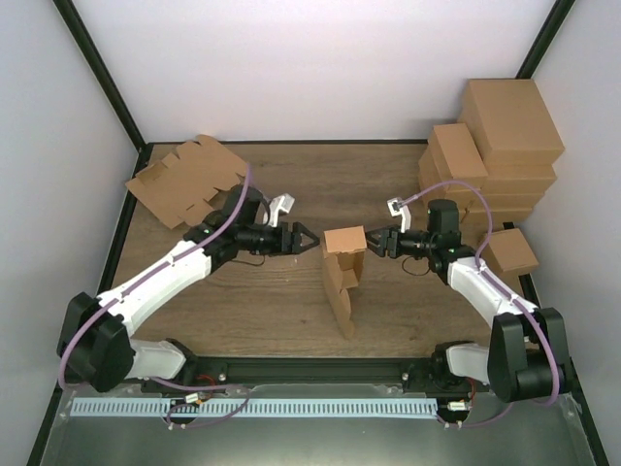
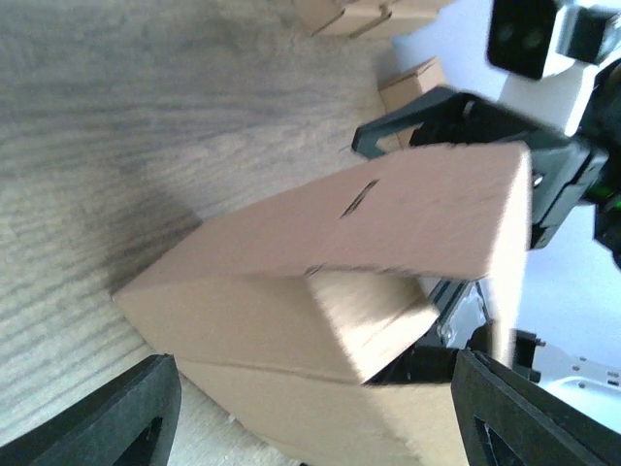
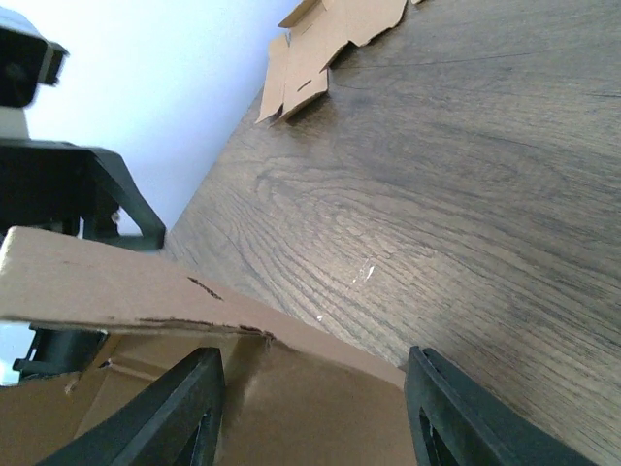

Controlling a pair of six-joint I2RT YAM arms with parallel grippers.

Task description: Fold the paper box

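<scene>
The paper box (image 1: 343,264) is a thin brown cardboard piece, partly folded, standing on edge in the middle of the table with its top panel bent over. My left gripper (image 1: 309,240) is open just left of its top. My right gripper (image 1: 374,241) is partly closed just right of its top. In the left wrist view the box (image 2: 320,291) fills the space ahead of the open gripper (image 2: 310,388), with the right gripper's black fingers (image 2: 437,112) behind it. In the right wrist view the box (image 3: 291,408) lies between the partly closed gripper's (image 3: 315,379) fingers.
A pile of flat notched cardboard blanks (image 1: 184,180) lies at the back left, also in the right wrist view (image 3: 320,39). Several bigger brown cartons (image 1: 495,146) are stacked at the back right, with one smaller carton (image 1: 509,252) nearer. Walls close in the table.
</scene>
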